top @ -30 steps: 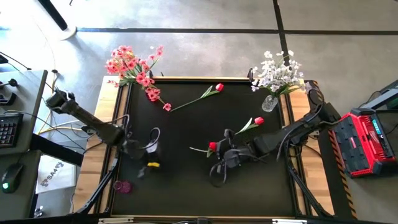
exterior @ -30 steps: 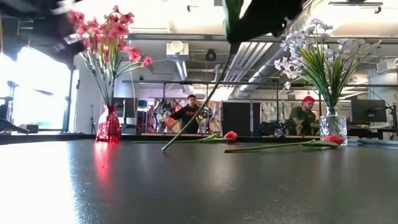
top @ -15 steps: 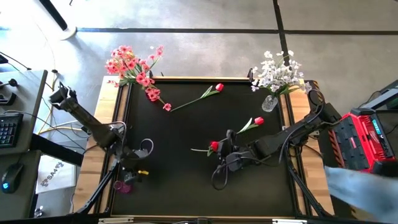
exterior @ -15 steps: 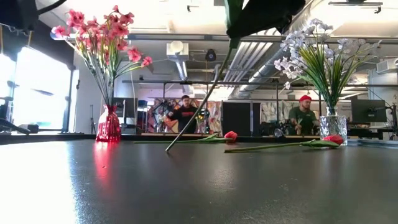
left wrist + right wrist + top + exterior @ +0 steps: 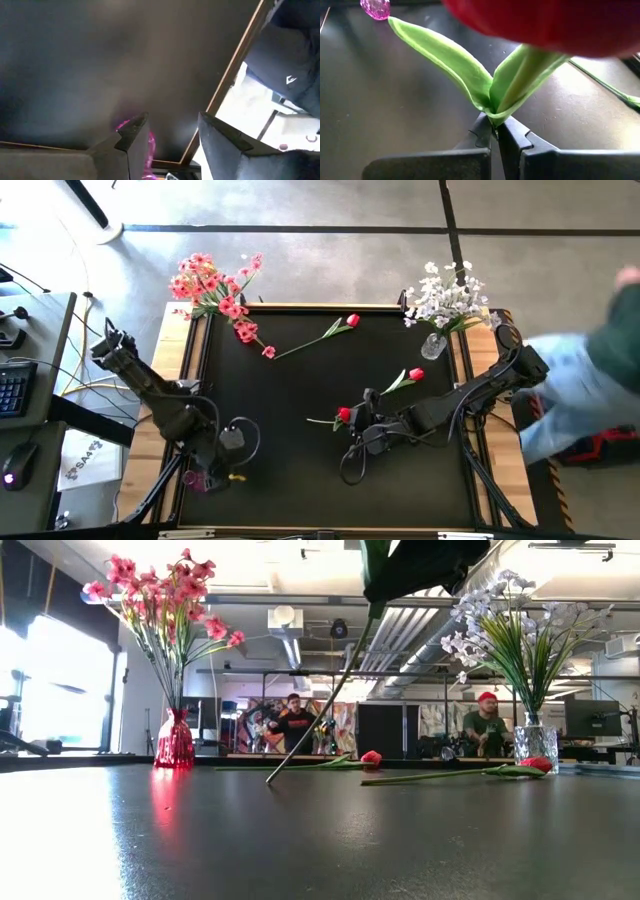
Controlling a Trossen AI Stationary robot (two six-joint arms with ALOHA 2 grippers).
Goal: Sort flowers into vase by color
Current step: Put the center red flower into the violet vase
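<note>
black table top (image 5: pixel 300 395), wood rim; two red tulips (image 5: pixel 345 326) lie flat; pink vase (image 5: pixel 197 479) near corner.

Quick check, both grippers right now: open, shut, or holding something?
Left gripper: open, holding nothing, over the small pink vase at the table's near-left corner.
Right gripper: shut on a red tulip stem.

Around the red tulip with the long green stem (image 5: pixel 338 330) lying near the black mat's far edge, the surface lay open; nearer, the right arm's shut gripper (image 5: pixel 352 420) and another tulip (image 5: pixel 405 379) barred passage.
</note>
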